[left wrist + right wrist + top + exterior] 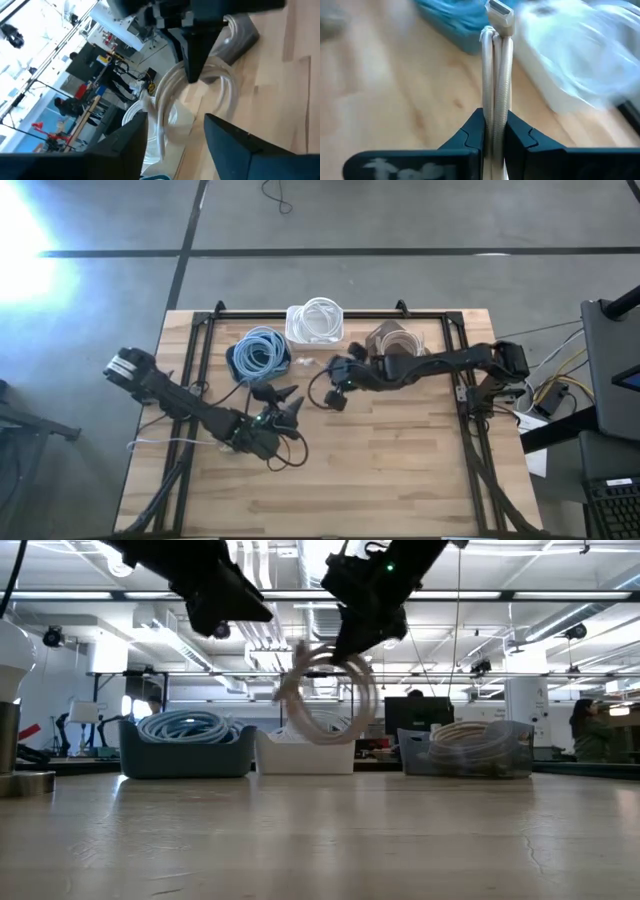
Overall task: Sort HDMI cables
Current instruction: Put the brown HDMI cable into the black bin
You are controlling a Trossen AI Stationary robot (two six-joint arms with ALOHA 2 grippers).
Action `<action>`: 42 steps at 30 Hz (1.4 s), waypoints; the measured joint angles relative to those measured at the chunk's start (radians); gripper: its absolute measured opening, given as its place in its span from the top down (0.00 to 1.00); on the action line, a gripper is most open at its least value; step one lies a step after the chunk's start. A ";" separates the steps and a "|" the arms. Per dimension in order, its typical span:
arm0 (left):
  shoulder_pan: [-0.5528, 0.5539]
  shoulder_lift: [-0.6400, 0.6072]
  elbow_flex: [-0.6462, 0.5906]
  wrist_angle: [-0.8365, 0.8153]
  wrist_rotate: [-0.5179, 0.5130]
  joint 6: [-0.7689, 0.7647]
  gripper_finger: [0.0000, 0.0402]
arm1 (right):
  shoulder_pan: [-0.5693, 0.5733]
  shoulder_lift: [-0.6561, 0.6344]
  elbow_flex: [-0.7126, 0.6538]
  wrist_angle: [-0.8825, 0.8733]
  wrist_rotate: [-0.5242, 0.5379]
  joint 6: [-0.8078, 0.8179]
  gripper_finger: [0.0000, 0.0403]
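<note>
High view puts your right gripper (338, 380) out over the middle of the table (400, 480), just in front of the three bins along the far edge. Its fingers are clamped on a beige coil (328, 698), which the low view shows hanging upright in the air, clear of the tabletop, in front of the white bin (305, 755). Right wrist view confirms the grasp: the two dark fingers pinch the beige strands (496, 100) edge-on, with a connector (499, 12) at the far end of the loop. Your left gripper (290, 405) sits near the table's middle, close to the right one, its fingers spread apart and holding nothing; the left wrist view looks between them at the hanging coil. Behind, the blue bin (240, 370) holds light blue coils (262, 350), the white bin holds white coils (320, 318), and the clear bin (515, 755) holds beige coils (470, 740).
</note>
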 joint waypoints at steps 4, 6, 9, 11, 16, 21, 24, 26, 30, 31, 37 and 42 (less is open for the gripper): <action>0.006 -0.037 0.007 -0.001 0.000 -0.006 0.48 | -0.010 0.000 0.091 -0.254 0.102 0.115 0.91; 0.012 -0.064 0.009 -0.005 0.000 -0.005 0.48 | -0.019 -0.004 0.137 -0.375 0.122 0.130 0.91; 0.024 -0.105 0.009 -0.037 0.001 -0.014 0.48 | -0.038 -0.019 0.202 -0.528 0.136 0.154 0.91; 0.034 -0.134 0.009 -0.078 0.001 -0.036 0.48 | -0.056 -0.041 0.232 -0.611 0.136 0.183 0.91; 0.053 -0.215 0.009 -0.253 0.018 -0.133 0.49 | -0.118 -0.136 0.237 -0.722 0.138 0.229 0.91; 0.055 -0.314 0.008 -0.471 0.109 -0.278 0.49 | -0.196 -0.241 0.123 -0.698 0.128 0.243 0.91; 0.056 -0.371 0.007 -0.580 0.145 -0.360 0.49 | -0.247 -0.294 0.017 -0.639 0.050 0.240 0.91; 0.057 -0.402 0.007 -0.642 0.145 -0.406 0.49 | -0.279 -0.327 -0.060 -0.566 -0.023 0.220 0.91; 0.057 -0.439 0.007 -0.727 0.144 -0.465 0.49 | -0.321 -0.377 -0.191 -0.463 -0.122 0.179 0.91; 0.057 -0.444 0.007 -0.739 0.144 -0.476 0.49 | -0.330 -0.388 -0.215 -0.456 -0.135 0.177 0.91; 0.057 -0.443 0.006 -0.753 0.144 -0.472 0.49 | -0.390 -0.456 -0.319 -0.441 -0.185 0.174 0.90; 0.057 -0.442 0.006 -0.753 0.142 -0.470 0.49 | -0.429 -0.496 -0.350 -0.450 -0.180 0.178 0.84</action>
